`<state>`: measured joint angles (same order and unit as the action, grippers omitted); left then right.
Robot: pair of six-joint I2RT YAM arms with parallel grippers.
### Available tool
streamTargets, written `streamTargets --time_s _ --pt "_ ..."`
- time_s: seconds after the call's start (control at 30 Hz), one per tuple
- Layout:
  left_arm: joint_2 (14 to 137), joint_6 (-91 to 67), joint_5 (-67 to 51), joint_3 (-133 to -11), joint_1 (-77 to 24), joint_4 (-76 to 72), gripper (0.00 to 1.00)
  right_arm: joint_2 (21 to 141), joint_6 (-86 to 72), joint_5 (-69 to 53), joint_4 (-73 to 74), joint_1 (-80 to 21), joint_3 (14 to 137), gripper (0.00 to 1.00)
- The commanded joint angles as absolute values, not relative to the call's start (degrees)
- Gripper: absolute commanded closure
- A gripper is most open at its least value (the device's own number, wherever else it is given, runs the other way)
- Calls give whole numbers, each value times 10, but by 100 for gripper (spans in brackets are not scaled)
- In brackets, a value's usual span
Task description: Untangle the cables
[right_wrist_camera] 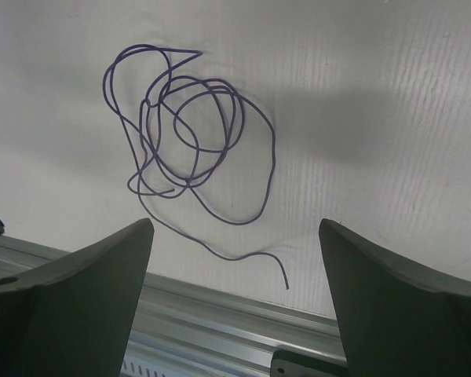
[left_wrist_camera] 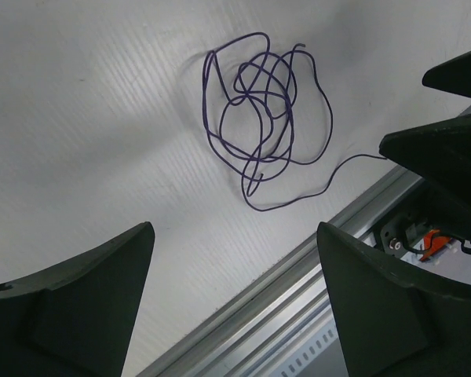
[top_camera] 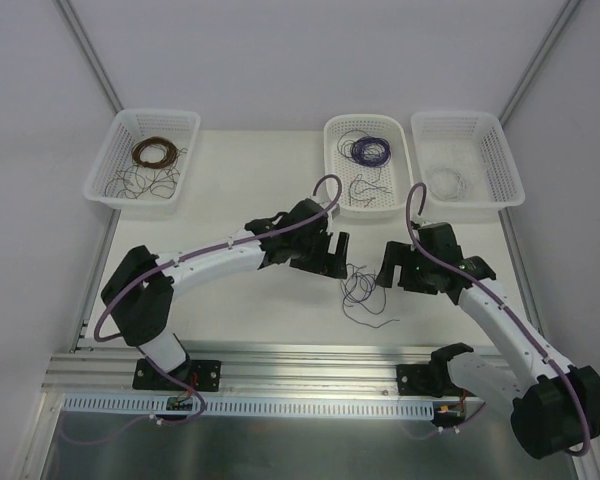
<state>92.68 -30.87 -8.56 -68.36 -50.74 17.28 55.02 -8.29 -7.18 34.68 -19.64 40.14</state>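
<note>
No readable text, labels, brand marks or numbers in any of the three views

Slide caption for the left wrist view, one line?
Purple cable tangle lies on the white table beyond the open left gripper.
</note>
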Motion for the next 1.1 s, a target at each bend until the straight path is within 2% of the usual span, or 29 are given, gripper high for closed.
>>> streamTargets --time_s 0.0,0.17,0.3,0.4,0.43,0.63,1.07 --pt "948 -375 -62 -685 -533 159 16 569 -99 -51 305 -196 395 9" --pt "1007 -389 -40 -721 -557 158 23 604 -103 -50 286 -196 382 15" --pt "1048 -408 -30 -741 -564 160 33 636 -105 -52 264 -196 376 20" --pt "1070 -415 -22 -753 -568 162 37 653 -108 -59 248 -196 377 28" --pt "1078 -417 -13 -754 -568 162 42 657 -107 -58 246 -196 377 33" --pt "1110 -426 -3 -762 -569 162 56 686 -100 -47 245 -196 388 43" --pt "1127 -431 25 -755 -564 163 70 765 -86 -12 240 -224 424 46"
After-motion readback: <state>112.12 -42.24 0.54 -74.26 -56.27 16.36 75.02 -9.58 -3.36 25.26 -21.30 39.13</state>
